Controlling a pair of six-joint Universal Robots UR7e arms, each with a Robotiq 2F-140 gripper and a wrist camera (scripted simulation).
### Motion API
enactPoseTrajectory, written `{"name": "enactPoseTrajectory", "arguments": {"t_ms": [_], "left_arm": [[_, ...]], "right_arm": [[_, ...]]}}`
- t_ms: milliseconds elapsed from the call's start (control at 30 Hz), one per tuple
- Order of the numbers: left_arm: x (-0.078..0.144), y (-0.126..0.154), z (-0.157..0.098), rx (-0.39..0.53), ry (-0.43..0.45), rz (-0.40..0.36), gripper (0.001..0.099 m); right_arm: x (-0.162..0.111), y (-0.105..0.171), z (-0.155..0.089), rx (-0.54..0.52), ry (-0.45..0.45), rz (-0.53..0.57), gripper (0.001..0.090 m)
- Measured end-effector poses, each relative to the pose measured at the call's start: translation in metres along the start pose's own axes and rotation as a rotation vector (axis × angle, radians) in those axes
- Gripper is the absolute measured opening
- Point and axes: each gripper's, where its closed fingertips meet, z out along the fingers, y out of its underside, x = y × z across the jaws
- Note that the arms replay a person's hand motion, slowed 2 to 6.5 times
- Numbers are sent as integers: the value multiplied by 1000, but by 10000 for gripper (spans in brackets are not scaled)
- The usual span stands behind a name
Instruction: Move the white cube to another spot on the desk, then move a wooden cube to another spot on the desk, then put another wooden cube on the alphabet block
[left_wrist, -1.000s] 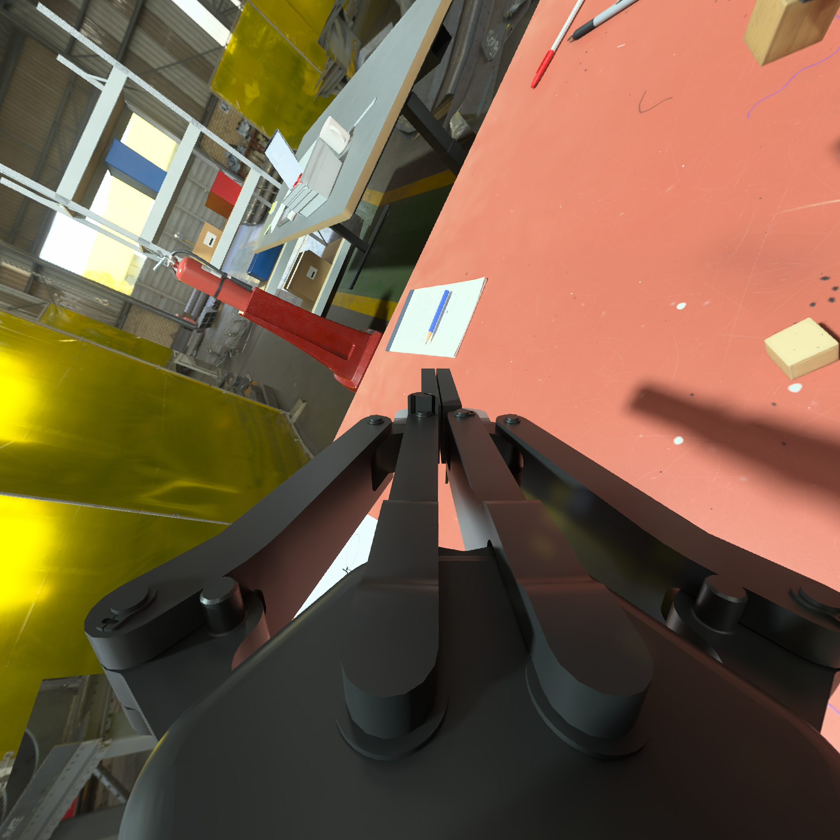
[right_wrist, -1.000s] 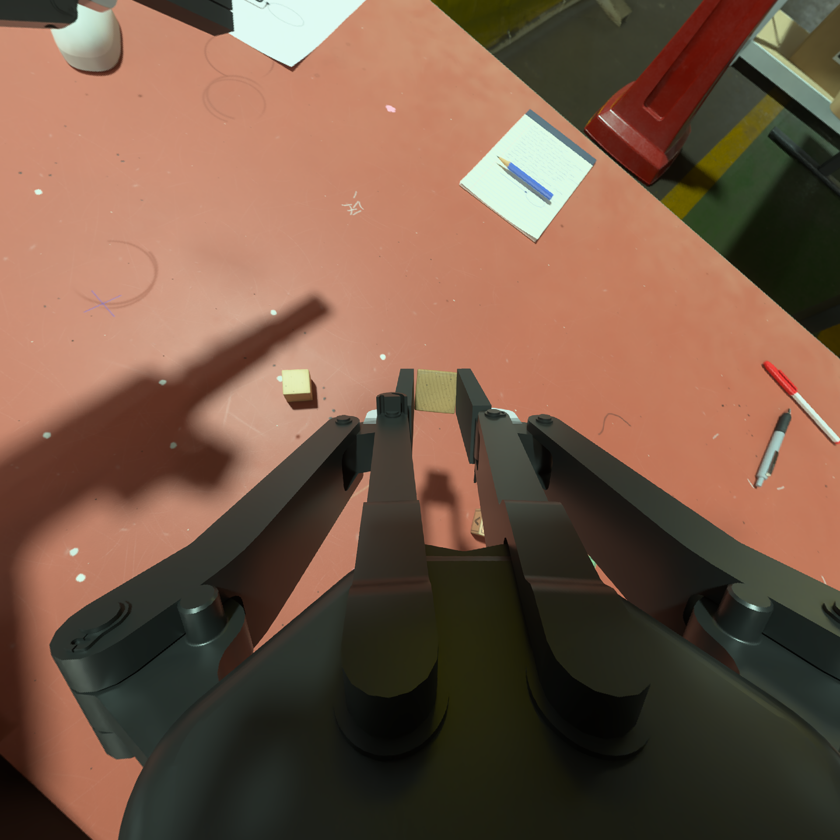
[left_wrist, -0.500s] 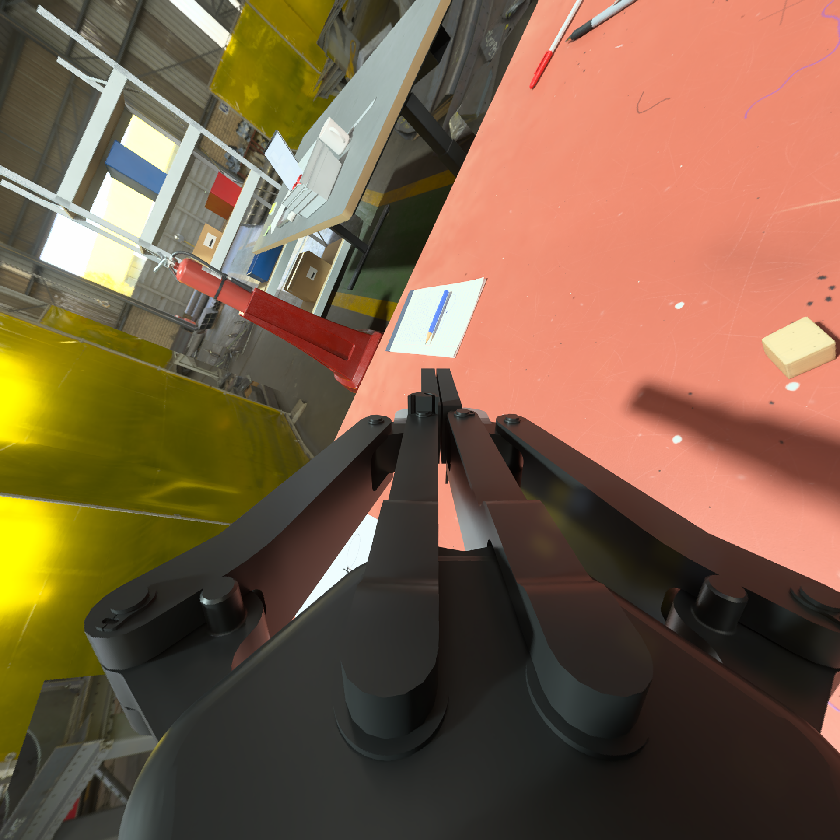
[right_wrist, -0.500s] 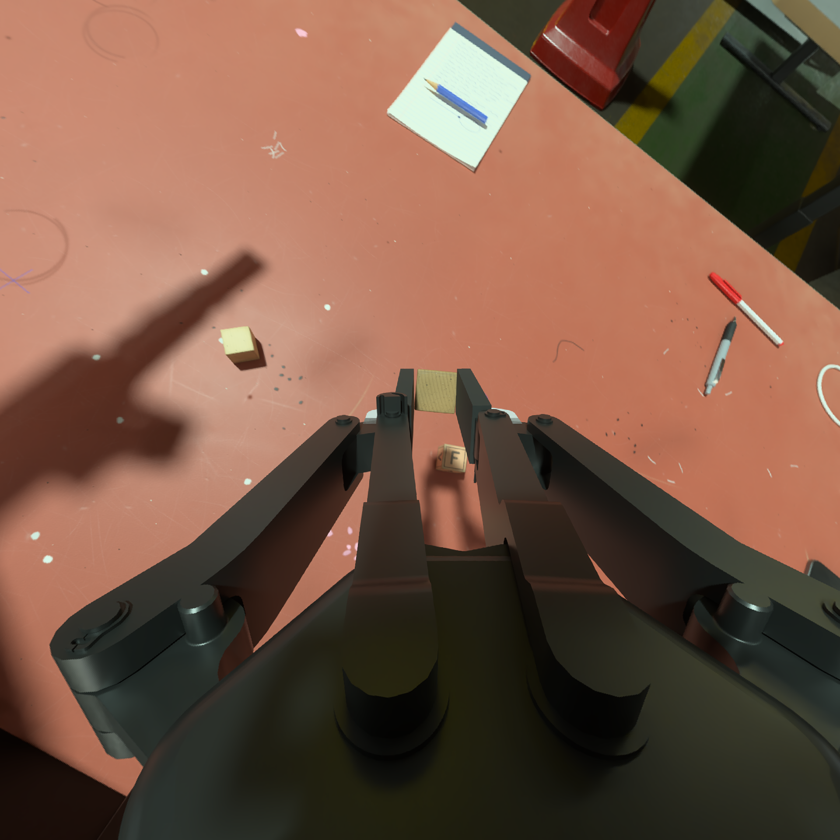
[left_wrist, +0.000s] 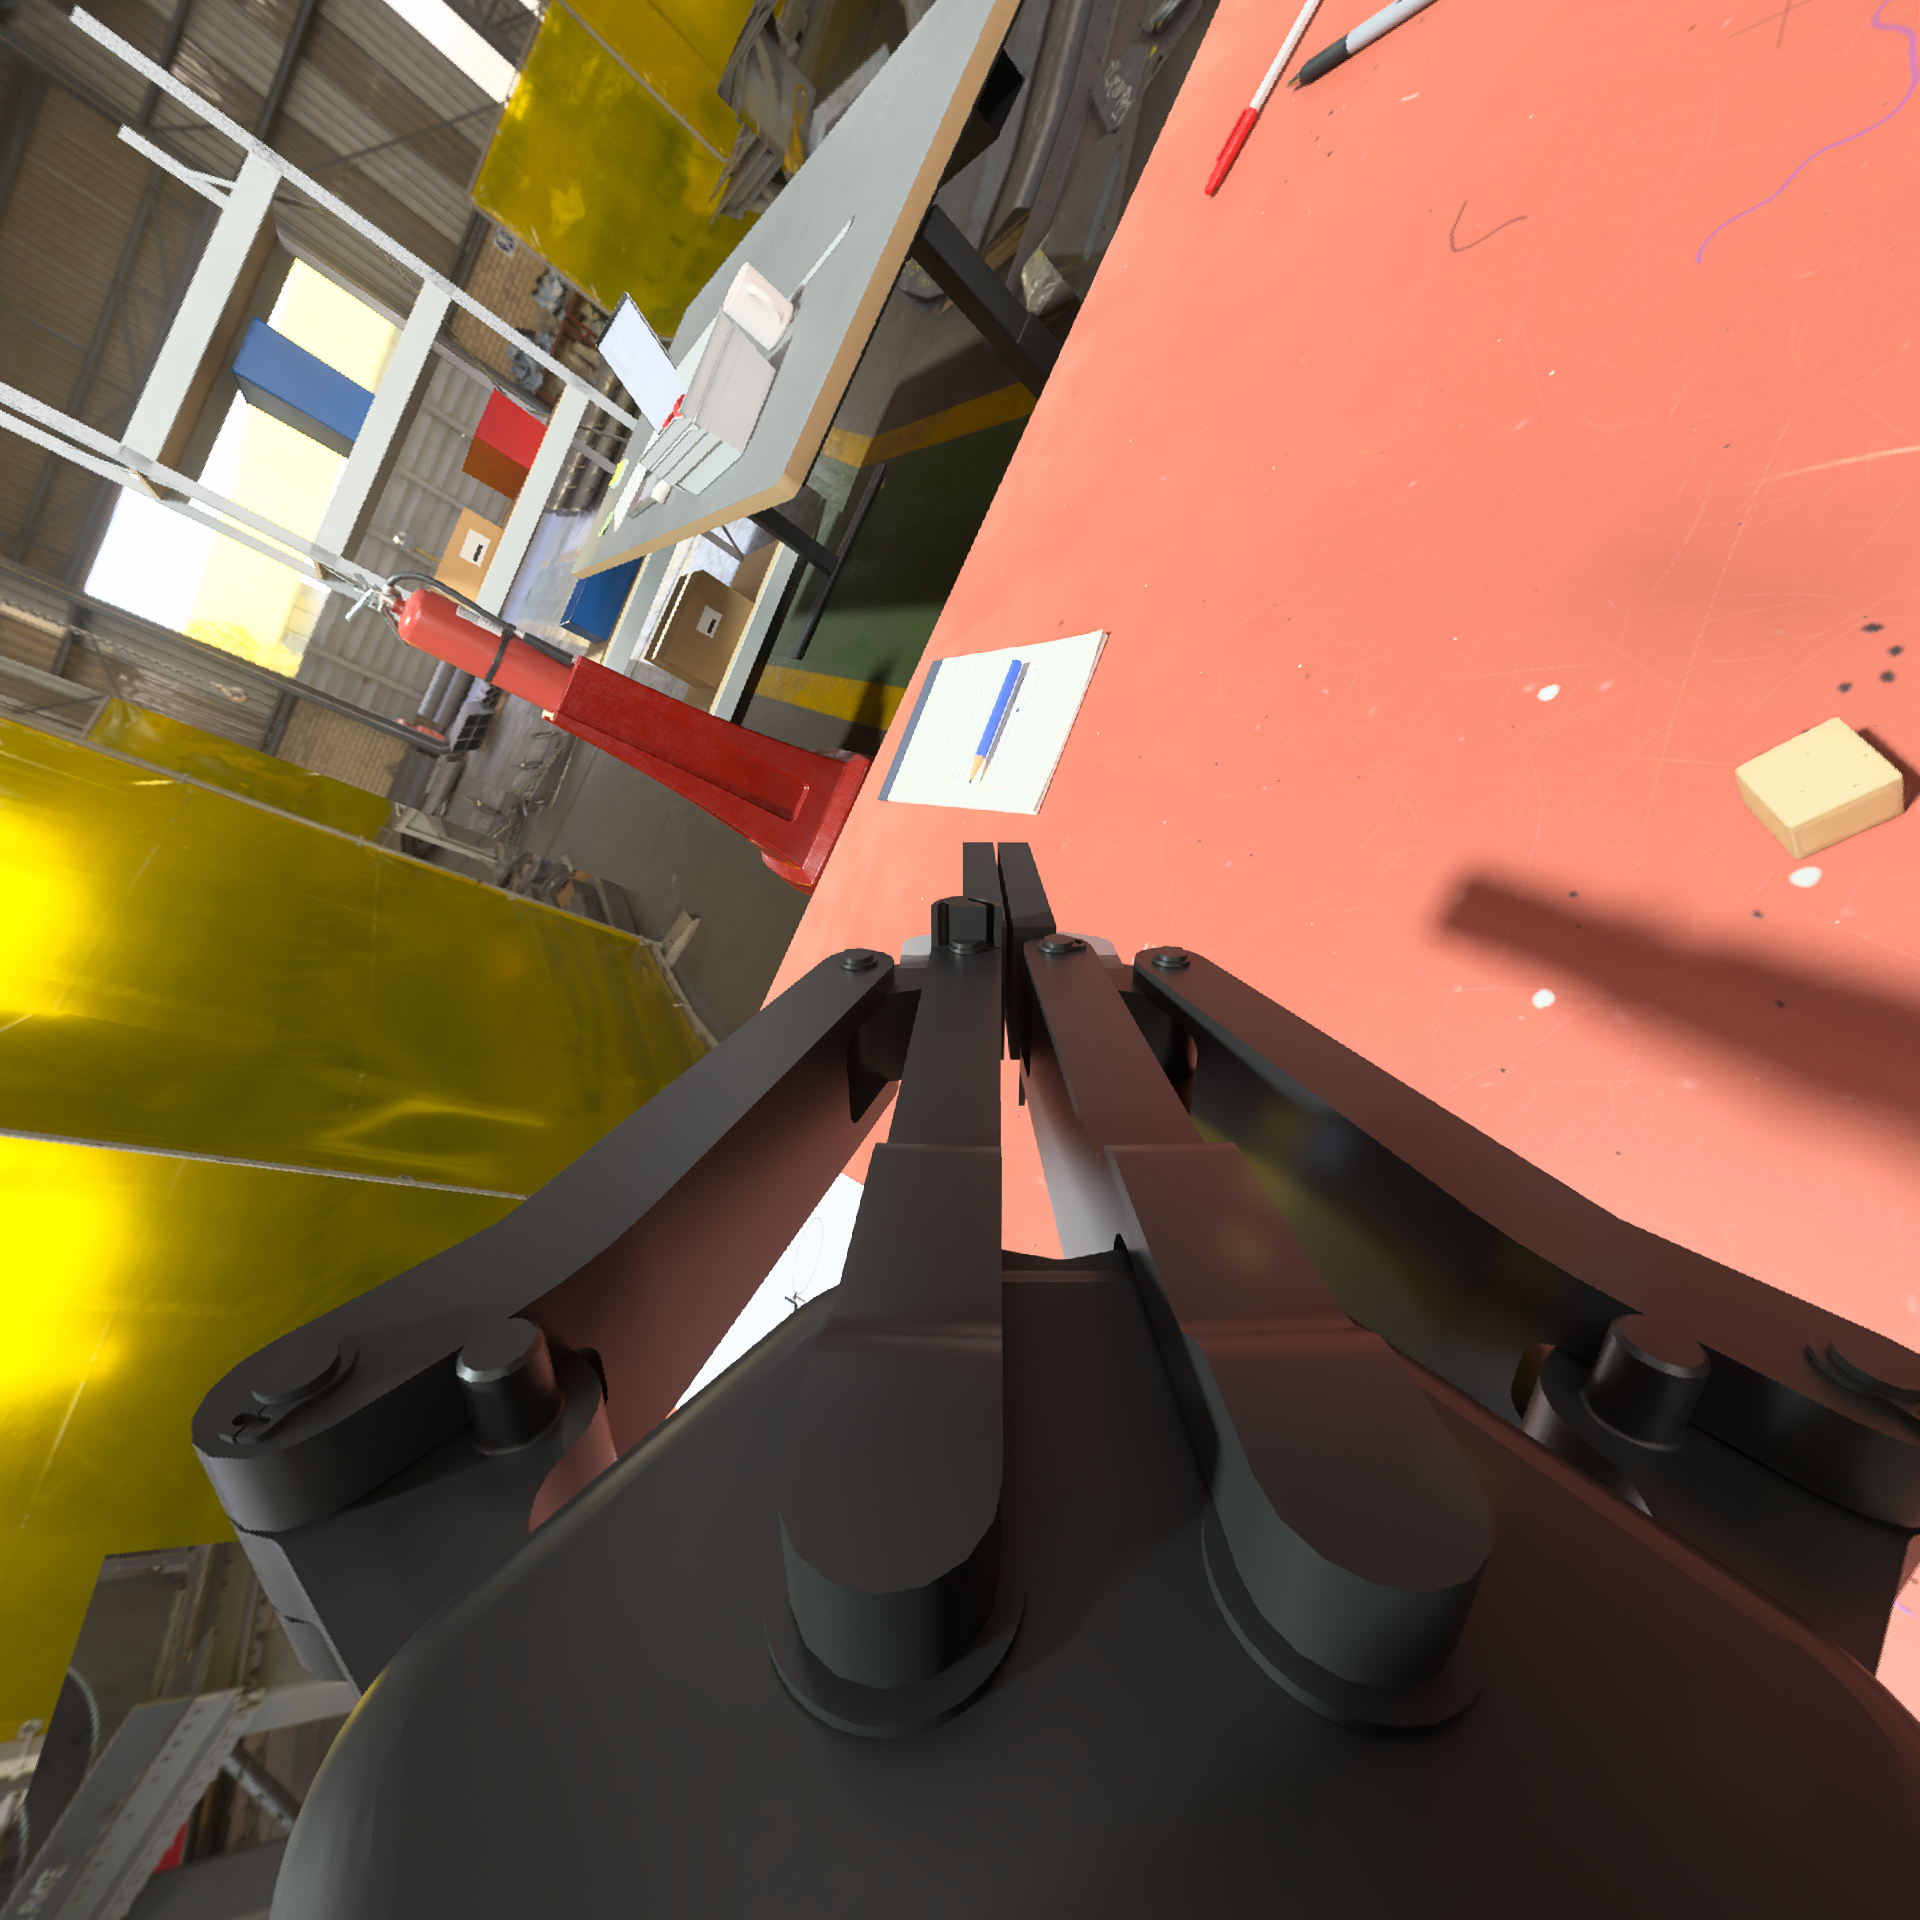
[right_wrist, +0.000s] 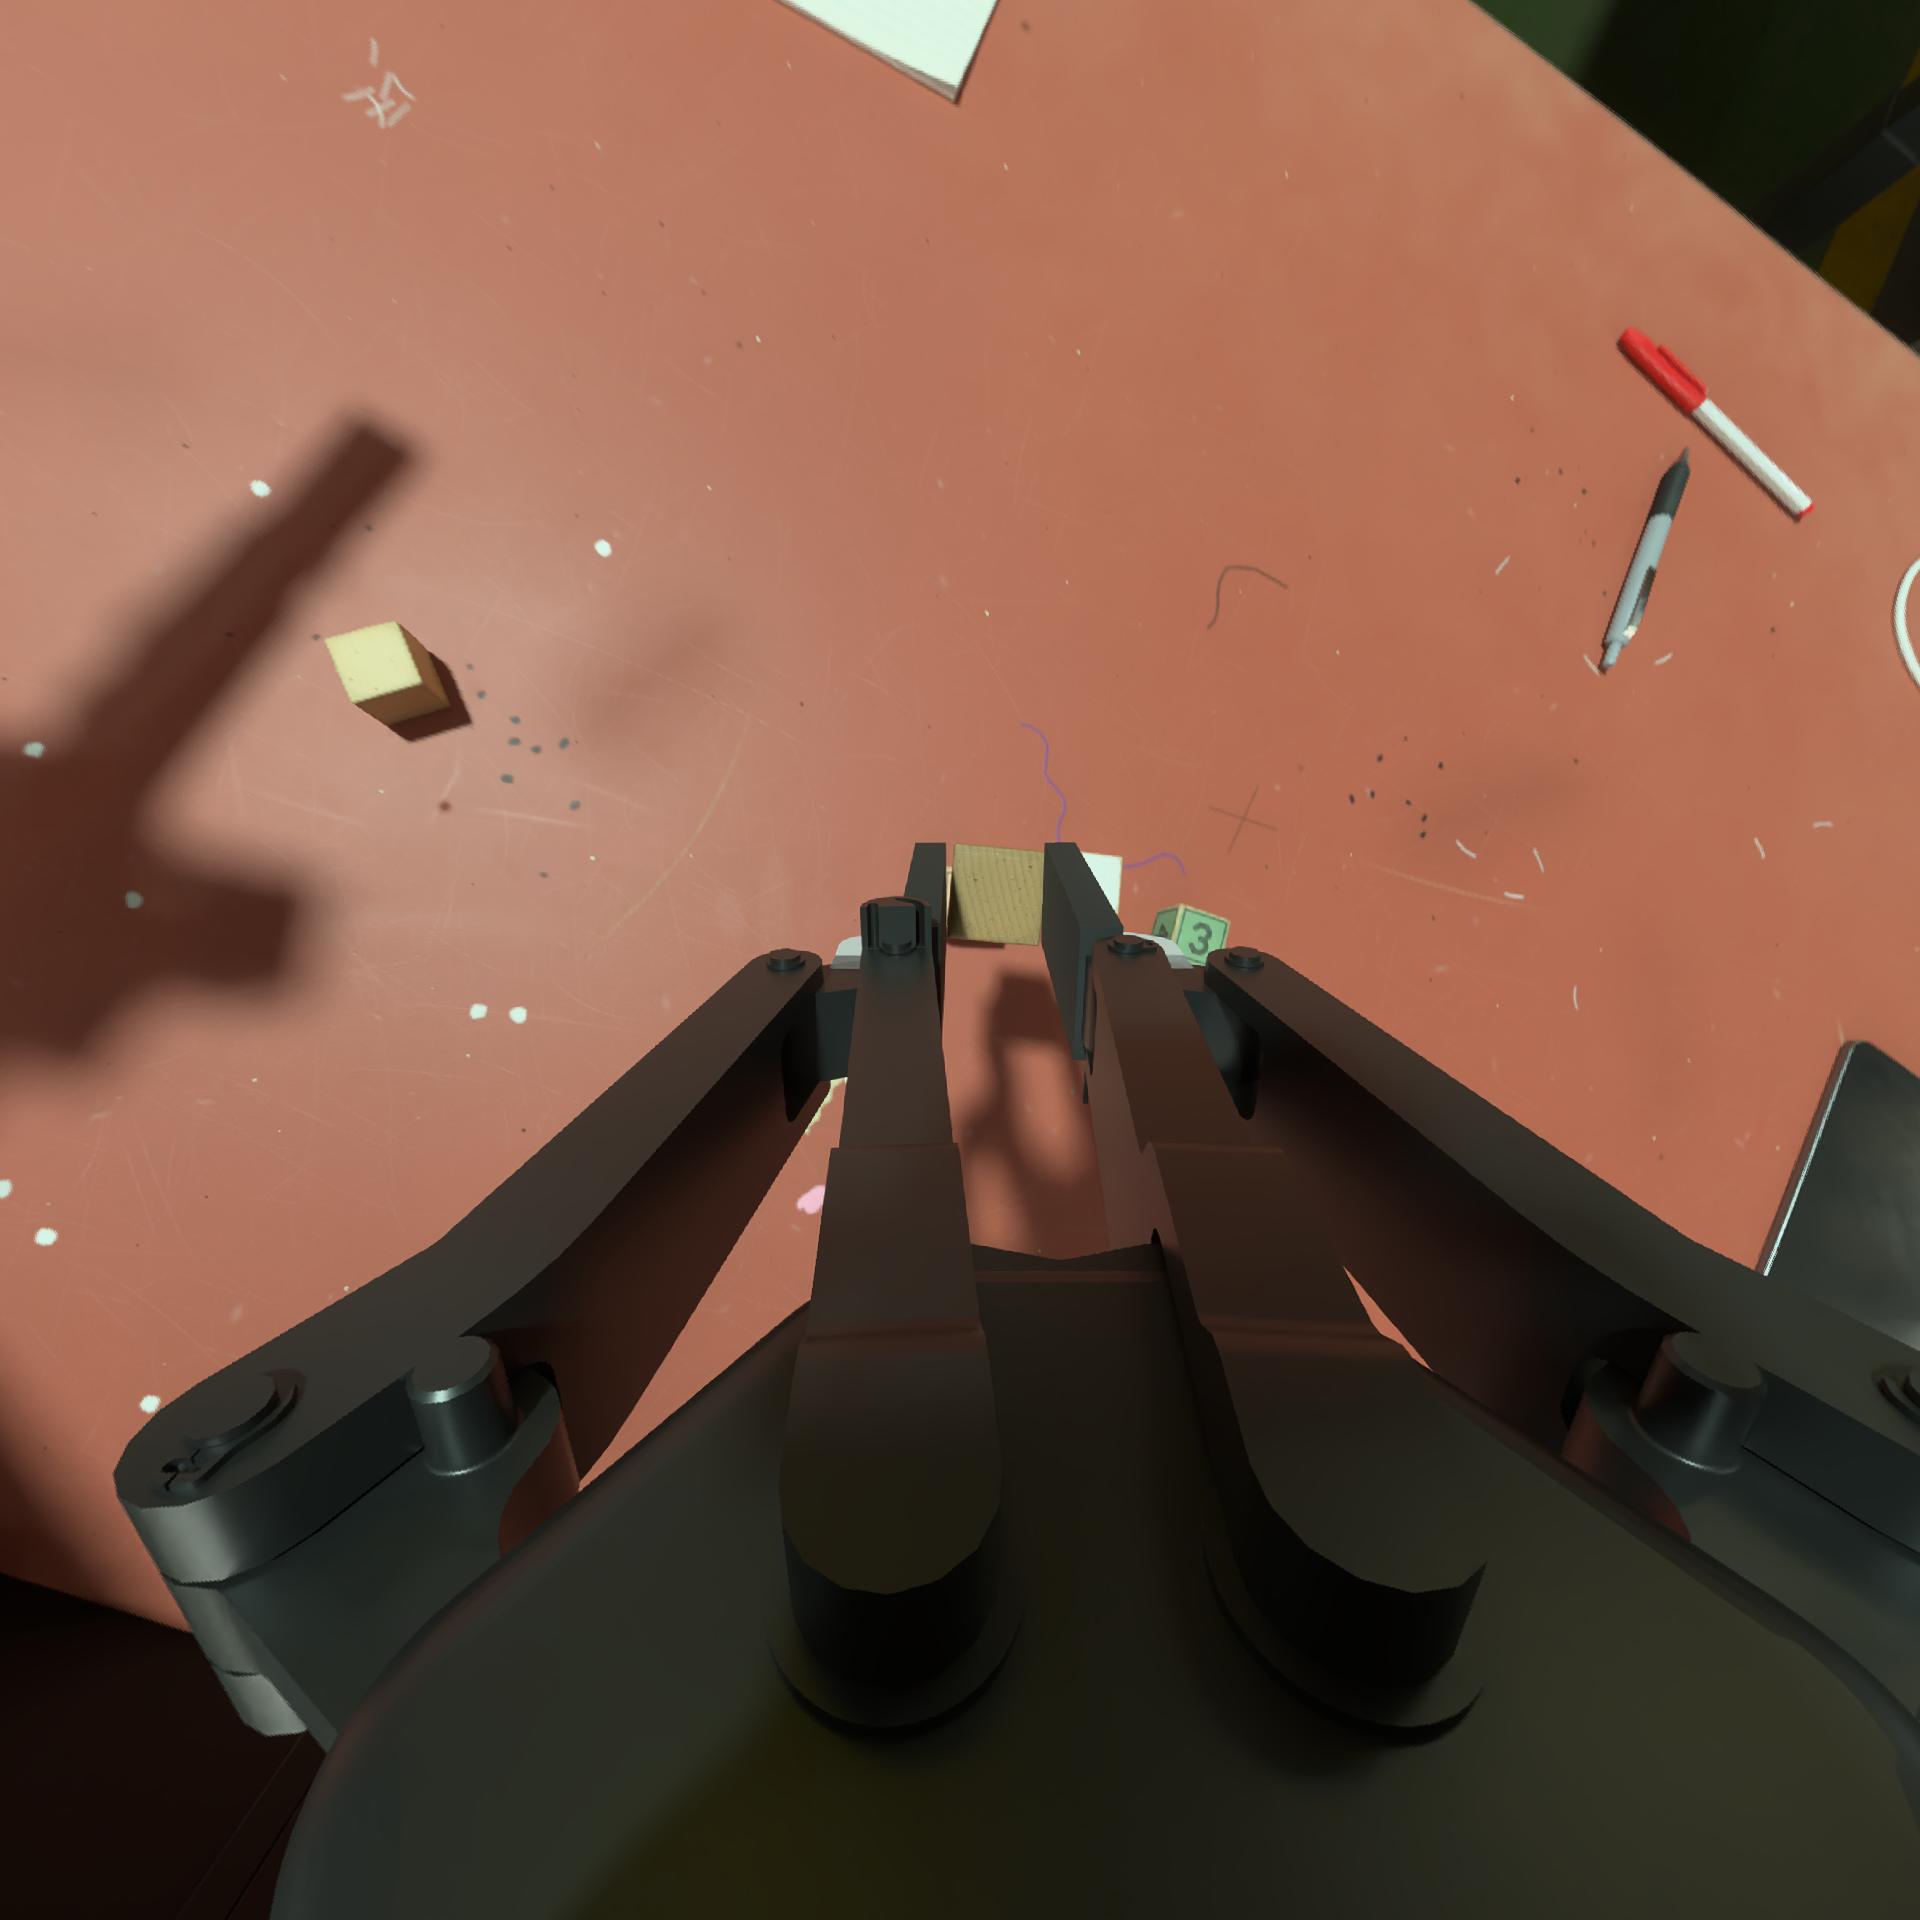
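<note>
My right gripper (right_wrist: 993, 868) is shut on a brown wooden cube (right_wrist: 995, 899) and holds it above the red desk (right_wrist: 935, 416). A white cube (right_wrist: 1104, 876) peeks out just behind the right finger. A green block with a number (right_wrist: 1197, 933) sits next to it. A pale wooden cube (right_wrist: 379, 670) lies on the desk at the left; it also shows in the left wrist view (left_wrist: 1818, 784). My left gripper (left_wrist: 997, 868) is shut and empty near the desk's edge. The alphabet block is hidden from view.
A notepad with a blue pencil (left_wrist: 992, 722) lies by the desk edge ahead of the left gripper. A red marker (right_wrist: 1714, 421) and a grey pen (right_wrist: 1647, 561) lie at the right. A dark flat object (right_wrist: 1849, 1174) sits at the right edge.
My right gripper has carried the wooden cube across the desk; the alphabet block slid out of sight beneath it, and the white cube and green block came into view. The left gripper has not moved.
</note>
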Motion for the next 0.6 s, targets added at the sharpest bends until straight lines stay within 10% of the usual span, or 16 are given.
{"name": "enactPoseTrajectory", "arguments": {"t_ms": [600], "left_arm": [[1, 0, 0, -4, 2, 4, 11]], "right_arm": [[24, 40, 19, -151, -3, 62, 252]]}}
